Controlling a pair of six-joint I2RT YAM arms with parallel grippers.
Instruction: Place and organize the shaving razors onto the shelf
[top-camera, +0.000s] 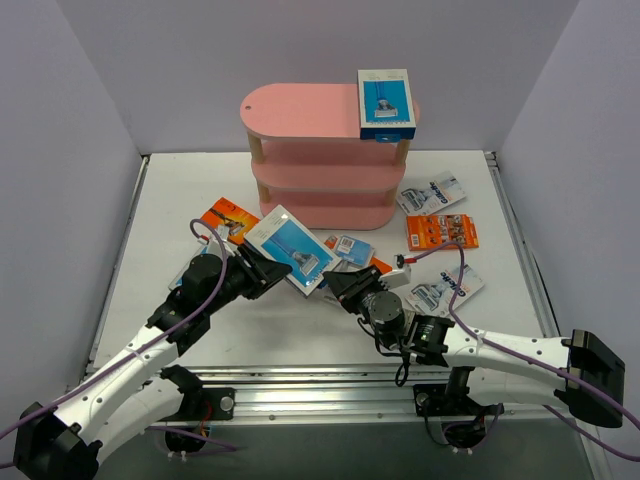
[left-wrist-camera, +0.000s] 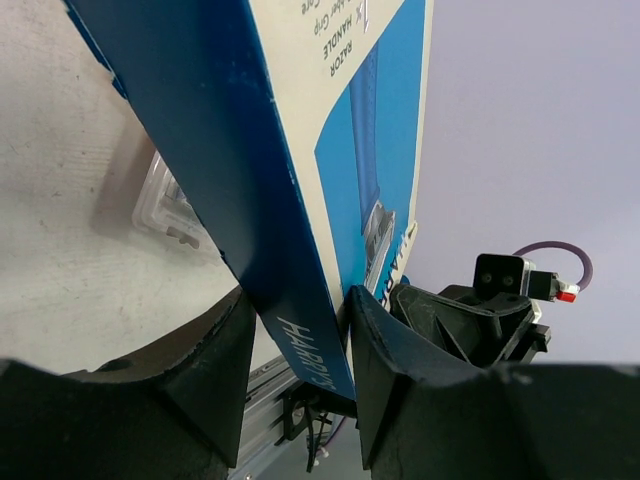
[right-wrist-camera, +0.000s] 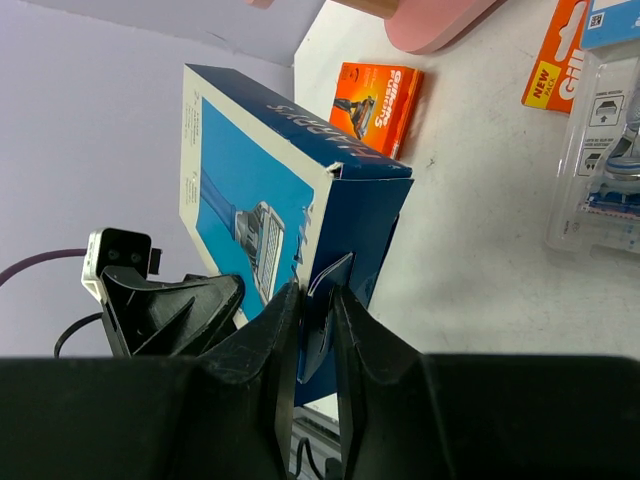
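A blue-and-white box (top-camera: 290, 250) was held tilted above the worktop (top-camera: 175, 200), just near of the pink shelf (top-camera: 310, 170), between the two arms. The left end effector (top-camera: 266, 272) was clamped on its near-left end: in the left wrist view the two fingers (left-wrist-camera: 215, 365) sat against opposite faces of the box (left-wrist-camera: 300, 150), with its dark blue edge running down between them. The right end effector (top-camera: 336, 283) gripped the box's right end, its fingers (right-wrist-camera: 270, 340) drawn together on a thin blue flap of the box (right-wrist-camera: 250, 190).

A second box (top-camera: 385, 103) of the same kind lay flat on the right end of the shelf's top board. The other packs lay on the worktop. One orange card (top-camera: 228, 216) lay to the left of the held box, and another orange card (top-camera: 442, 231) lay to the right of the shelf. A clear pack (top-camera: 432, 192) lay just far of that card, and another clear pack (top-camera: 447, 285) lay near of it, beside the right arm.
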